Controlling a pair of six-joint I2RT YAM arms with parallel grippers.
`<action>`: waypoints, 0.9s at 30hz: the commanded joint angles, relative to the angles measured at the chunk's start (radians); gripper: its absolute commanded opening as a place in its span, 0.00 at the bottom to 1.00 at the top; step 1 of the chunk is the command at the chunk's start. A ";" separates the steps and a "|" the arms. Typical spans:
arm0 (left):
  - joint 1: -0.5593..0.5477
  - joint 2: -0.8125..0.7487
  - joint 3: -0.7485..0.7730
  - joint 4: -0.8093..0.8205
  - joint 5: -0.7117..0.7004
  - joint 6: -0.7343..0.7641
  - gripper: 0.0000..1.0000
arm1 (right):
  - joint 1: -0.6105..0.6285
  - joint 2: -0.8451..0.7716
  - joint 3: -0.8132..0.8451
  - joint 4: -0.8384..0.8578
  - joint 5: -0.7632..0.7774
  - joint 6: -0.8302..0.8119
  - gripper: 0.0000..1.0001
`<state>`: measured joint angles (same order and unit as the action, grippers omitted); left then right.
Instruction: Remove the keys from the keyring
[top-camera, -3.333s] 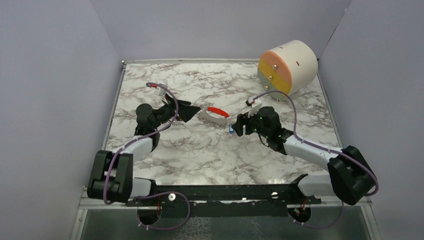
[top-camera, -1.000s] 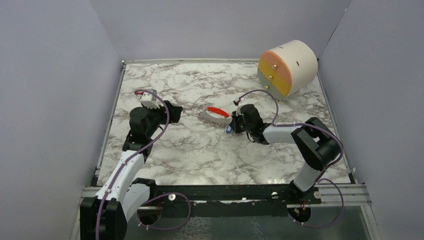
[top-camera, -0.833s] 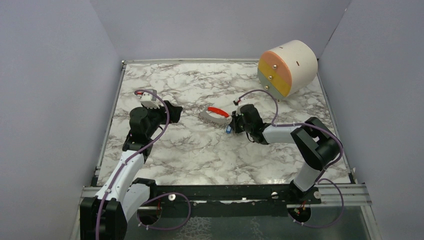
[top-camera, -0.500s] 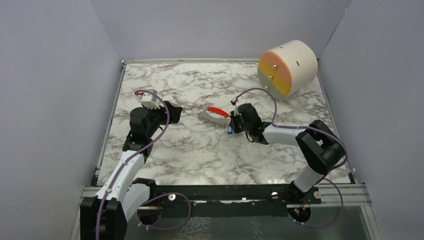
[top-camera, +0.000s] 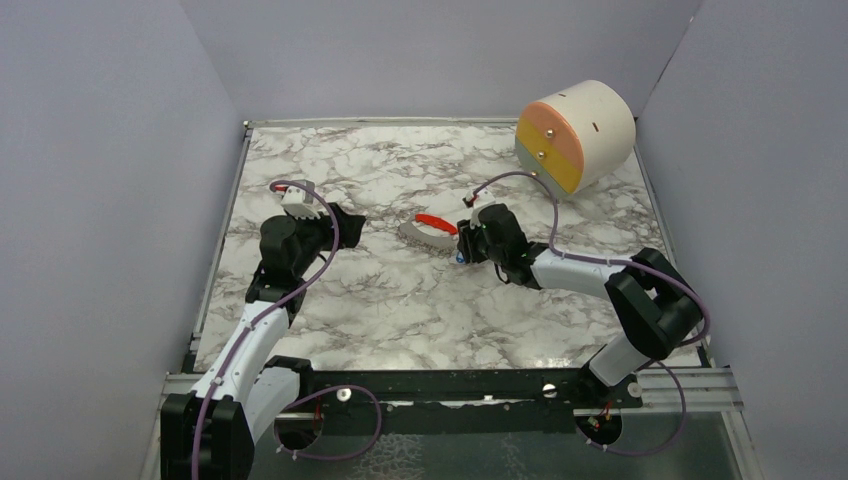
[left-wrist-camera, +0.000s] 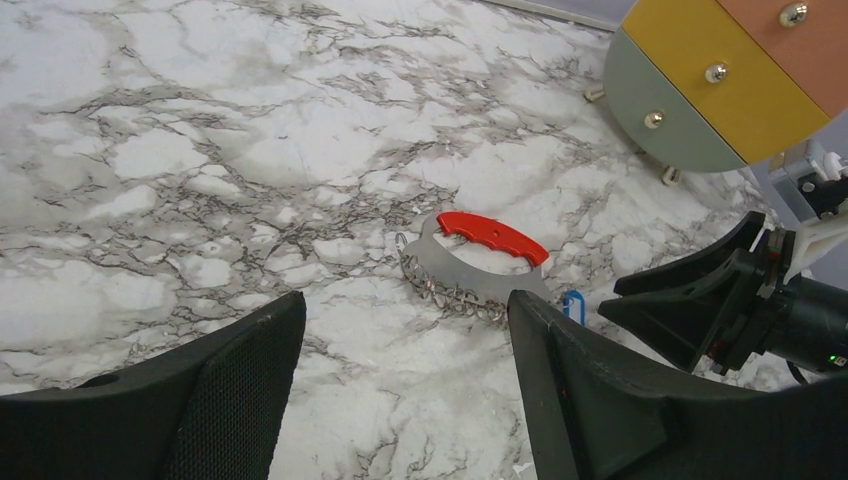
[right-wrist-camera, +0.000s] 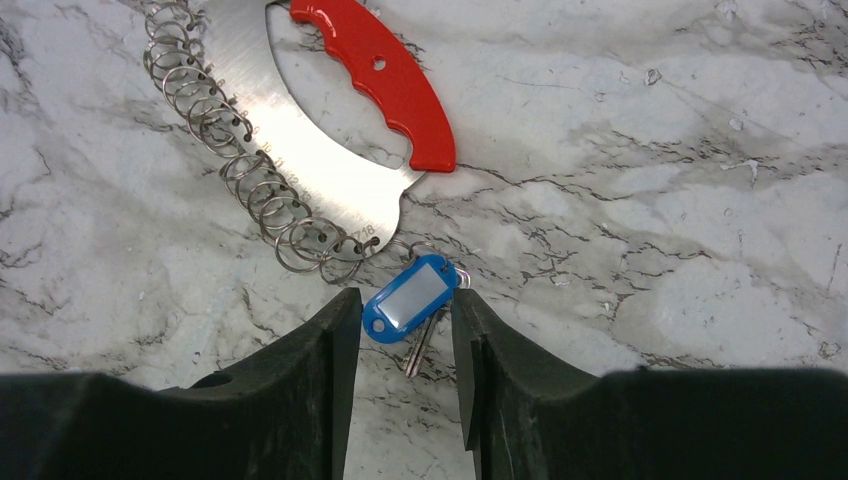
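1. White-grey marble tabletop (top-camera: 400, 300), pale frame round the edge.
2. Cream drum cabinet (top-camera: 600, 125) at far right corner, on its side; front split peach, yellow, grey-green, each w/ a small metal knob.
3. Lilac walls (top-camera: 100, 150) left, back & right.

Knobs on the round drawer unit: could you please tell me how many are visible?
3: the pink drawer's knob, the yellow drawer's knob below it, and the grey-green drawer's knob lowest; none seems hidden.

Entry 1: keyring (right-wrist-camera: 300, 140), steel plate. I see tiny stamped marks along its curved edge beside the wire loops. The mark toward 5 o'clock may read 18, but it is too small to confirm.
Entry 2: keys (right-wrist-camera: 410, 298), blue tag. White label insert, blank.
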<state>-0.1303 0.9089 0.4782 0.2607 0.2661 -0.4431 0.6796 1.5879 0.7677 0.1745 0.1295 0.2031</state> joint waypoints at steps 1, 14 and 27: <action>0.008 -0.003 -0.010 0.033 0.026 -0.014 0.76 | 0.015 0.040 0.028 -0.013 0.013 -0.029 0.36; 0.008 0.022 -0.013 0.043 0.031 -0.014 0.75 | 0.025 0.091 0.037 0.000 0.059 -0.052 0.35; 0.007 0.020 -0.012 0.045 0.027 -0.002 0.75 | 0.026 0.220 0.136 0.005 0.103 -0.082 0.45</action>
<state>-0.1303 0.9302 0.4755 0.2783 0.2729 -0.4534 0.6994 1.7748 0.8700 0.1658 0.1886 0.1352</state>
